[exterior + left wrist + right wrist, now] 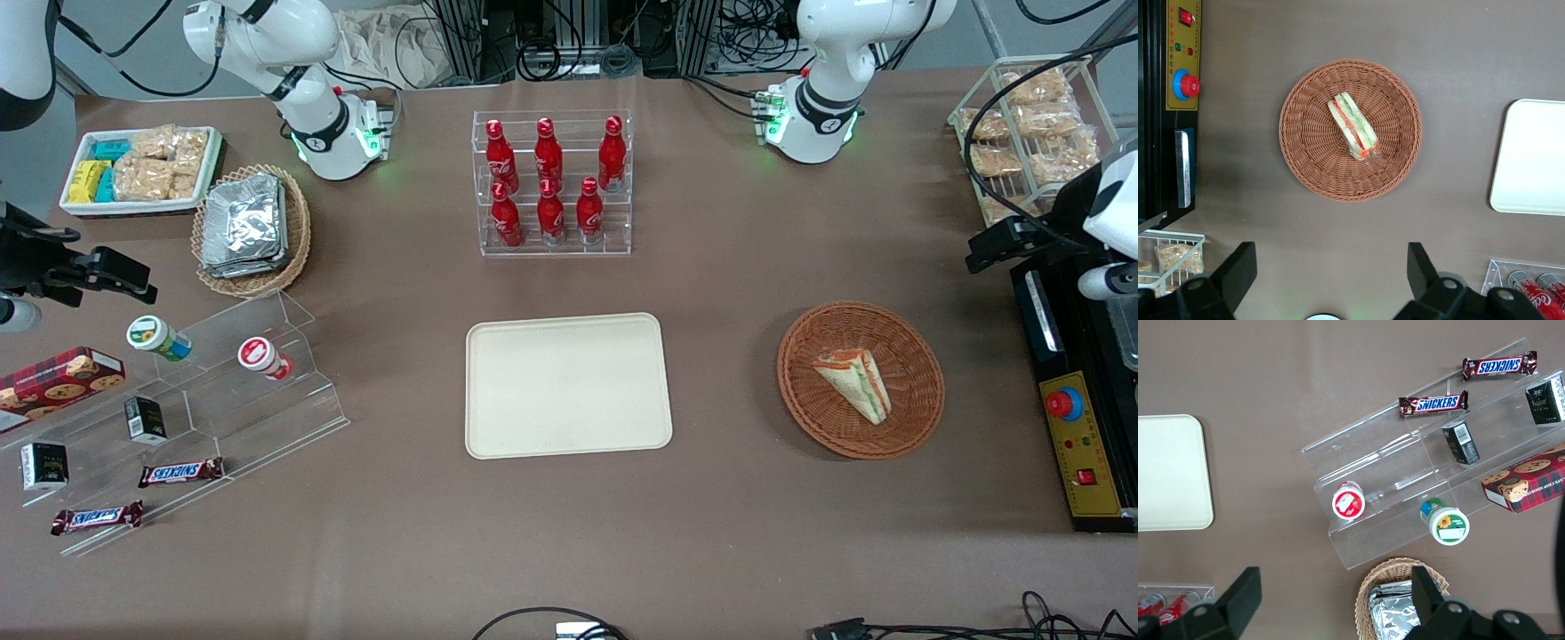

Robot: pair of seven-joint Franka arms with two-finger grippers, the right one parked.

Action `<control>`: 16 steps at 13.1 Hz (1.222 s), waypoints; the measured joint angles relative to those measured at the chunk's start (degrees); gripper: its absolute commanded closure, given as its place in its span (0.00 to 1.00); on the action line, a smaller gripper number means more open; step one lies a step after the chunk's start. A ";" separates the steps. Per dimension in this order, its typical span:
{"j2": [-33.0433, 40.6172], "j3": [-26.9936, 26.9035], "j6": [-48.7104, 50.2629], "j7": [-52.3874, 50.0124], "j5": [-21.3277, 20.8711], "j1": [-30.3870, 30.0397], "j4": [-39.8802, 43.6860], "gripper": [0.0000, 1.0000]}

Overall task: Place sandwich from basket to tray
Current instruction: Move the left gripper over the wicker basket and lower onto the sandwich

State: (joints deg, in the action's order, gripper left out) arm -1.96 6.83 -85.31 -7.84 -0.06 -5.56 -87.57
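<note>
The sandwich [855, 382], a wrapped wedge with green and orange-red filling, lies in the round reddish-brown basket [916, 356] toward the working arm's end of the table. In the wrist view the sandwich [1353, 125] rests near the middle of the basket [1311, 147]. The cream tray [567, 384] sits bare at the table's middle, beside the basket, and its edge shows as the tray [1531, 157] in the wrist view. My gripper [1013, 244] hangs high above the table, farther from the front camera than the basket. The gripper [1330, 267] is open, holding nothing.
A black and yellow control box [1080, 427] with a red button lies beside the basket. A wire rack of snack bags [1031, 133] and a clear rack of red bottles [553, 182] stand farther back. A clear stepped stand [196, 400] and a foil-packet basket [249, 227] lie toward the parked arm's end.
</note>
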 measured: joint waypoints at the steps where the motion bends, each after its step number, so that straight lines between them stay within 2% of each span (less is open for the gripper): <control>1: 0.00 0.00 0.03 0.00 0.00 0.00 0.00 0.00; 8: -0.01 0.00 0.45 -0.40 0.00 0.00 -0.10 0.00; 11: -1.04 -0.03 0.49 -4.78 -0.01 -0.01 -0.69 0.00; 16: -9.96 -0.17 -3.61 -13.45 -0.05 0.01 -1.17 0.00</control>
State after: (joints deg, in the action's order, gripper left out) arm -11.91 6.66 -88.91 -21.29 -0.11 -5.56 -88.74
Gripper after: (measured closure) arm 0.000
